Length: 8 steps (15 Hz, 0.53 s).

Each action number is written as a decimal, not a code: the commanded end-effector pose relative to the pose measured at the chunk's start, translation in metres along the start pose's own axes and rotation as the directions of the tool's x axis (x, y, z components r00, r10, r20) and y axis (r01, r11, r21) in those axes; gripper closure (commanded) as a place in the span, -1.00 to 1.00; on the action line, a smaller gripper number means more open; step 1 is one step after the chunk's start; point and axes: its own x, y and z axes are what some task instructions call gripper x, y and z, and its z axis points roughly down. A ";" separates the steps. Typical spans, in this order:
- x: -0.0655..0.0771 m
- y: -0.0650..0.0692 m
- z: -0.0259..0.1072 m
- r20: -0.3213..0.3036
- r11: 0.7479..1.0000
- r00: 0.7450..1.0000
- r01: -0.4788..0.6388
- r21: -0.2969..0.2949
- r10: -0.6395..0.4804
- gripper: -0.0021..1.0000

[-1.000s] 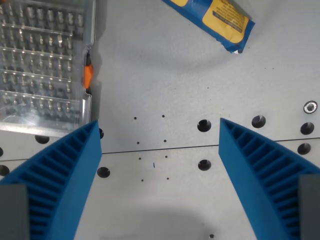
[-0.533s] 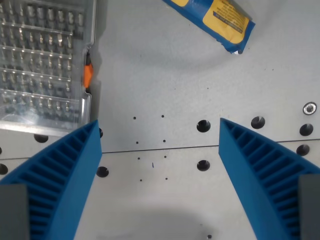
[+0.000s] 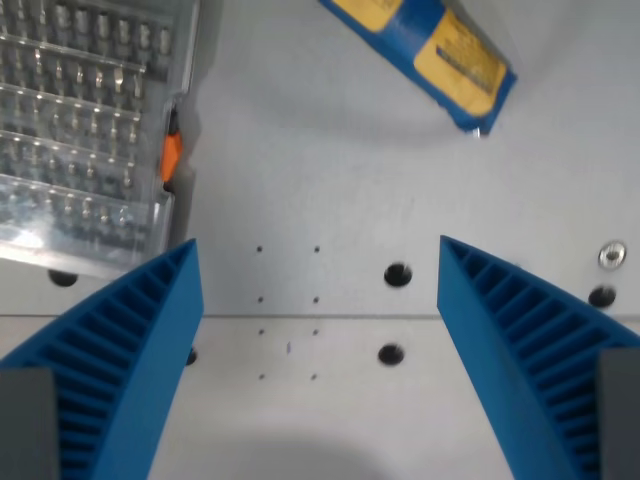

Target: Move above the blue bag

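A blue bag with yellow label panels lies slanted on the grey table at the top of the wrist view, right of centre, its upper end cut off by the frame edge. My gripper is open, nothing between its two blue ribbed fingers, which rise from the bottom corners. The bag sits well beyond the fingertips, toward the wrist view's right, apart from both fingers.
A clear plastic case of metal bits with an orange latch fills the upper left. The grey table plate has several round holes and a seam running across near the fingertips. A silver screw head shows at the right edge.
The whole scene has shifted down and slightly left in the picture and is blurred, so the camera has moved toward the bag. The fingers stay equally spread.
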 end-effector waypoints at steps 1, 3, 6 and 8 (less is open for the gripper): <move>0.011 0.005 0.004 0.014 0.976 0.976 0.219 -0.020 -0.218 -1.00; 0.016 0.007 0.009 0.021 0.959 0.959 0.283 -0.022 -0.282 -1.00; 0.023 0.010 0.018 0.027 0.928 0.928 0.372 -0.028 -0.372 -1.00; 0.028 0.012 0.024 0.033 0.901 0.901 0.433 -0.031 -0.432 -1.00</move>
